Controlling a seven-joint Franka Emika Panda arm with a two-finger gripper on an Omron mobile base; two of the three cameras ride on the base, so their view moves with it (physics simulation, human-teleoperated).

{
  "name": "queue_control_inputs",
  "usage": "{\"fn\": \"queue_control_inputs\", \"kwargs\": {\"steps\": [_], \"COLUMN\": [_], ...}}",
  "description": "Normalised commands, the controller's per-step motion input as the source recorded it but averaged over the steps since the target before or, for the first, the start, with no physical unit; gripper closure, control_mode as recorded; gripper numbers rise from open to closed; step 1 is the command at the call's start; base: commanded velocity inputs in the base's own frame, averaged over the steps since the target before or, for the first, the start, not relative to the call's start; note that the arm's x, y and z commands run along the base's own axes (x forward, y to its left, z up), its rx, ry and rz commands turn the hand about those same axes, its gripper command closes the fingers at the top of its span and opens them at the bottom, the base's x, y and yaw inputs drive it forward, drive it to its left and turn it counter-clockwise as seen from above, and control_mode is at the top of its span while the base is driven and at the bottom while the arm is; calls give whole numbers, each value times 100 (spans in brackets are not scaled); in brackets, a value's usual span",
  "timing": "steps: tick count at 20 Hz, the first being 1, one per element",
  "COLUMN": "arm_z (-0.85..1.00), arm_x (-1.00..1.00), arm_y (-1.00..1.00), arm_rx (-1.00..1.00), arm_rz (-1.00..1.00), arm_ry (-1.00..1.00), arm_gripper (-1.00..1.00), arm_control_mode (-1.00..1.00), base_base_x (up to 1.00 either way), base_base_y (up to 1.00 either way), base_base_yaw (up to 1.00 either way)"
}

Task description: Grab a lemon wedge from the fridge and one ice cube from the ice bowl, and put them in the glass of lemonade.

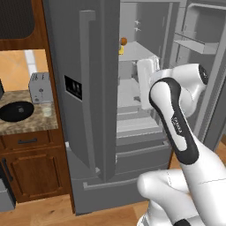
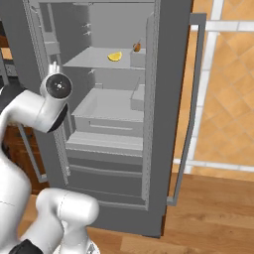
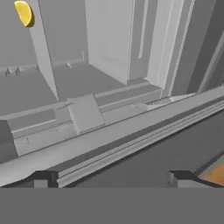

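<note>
In the left base view the fridge (image 1: 84,101) stands with its doors swung open, and the white arm (image 1: 174,119) at 4 o'clock covers much of the interior's right half. The lemon wedge (image 1: 121,50) is only a thin yellow sliver at 12 o'clock, cut off by the left door's edge, with a small orange ball (image 1: 124,41) just above it. Small dark lettering runs along the arm's link but is too small to read. At 9 o'clock the ice bowl (image 1: 16,111) lies on the counter (image 1: 31,126) near a grey toaster (image 1: 40,87); a faint small glass just beside the toaster is hard to make out, and no ice cube can be picked out.

In the right base view the wedge (image 2: 115,56) lies in full sight on an upper shelf (image 2: 94,60) at 12 o'clock.

In the hand view the gripper (image 3: 114,178) has its fingertips (image 3: 43,177) spread wide at 6 o'clock, holding nothing, over the edge of an open fridge door. The wedge (image 3: 23,13) sits at 11 o'clock, well apart.
</note>
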Motion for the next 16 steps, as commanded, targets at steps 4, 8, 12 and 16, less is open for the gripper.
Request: {"fn": "queue_control_inputs", "kwargs": {"steps": [4, 8, 12, 16], "arm_z": [-11, -9, -9, -9], "arm_x": [49, 26, 2, -3], "arm_y": [31, 62, 82, 94], "arm_rx": [-7, -12, -15, -13], "arm_rz": [4, 9, 11, 14], "arm_ry": [3, 0, 0, 0], "arm_gripper": [-100, -100, -100, -100], "arm_control_mode": [-100, -100, -100, -100], "base_base_x": [0, 0, 0, 0], "base_base_y": [0, 0, 0, 0], "base_base_yaw": [0, 0, 0, 0]}}
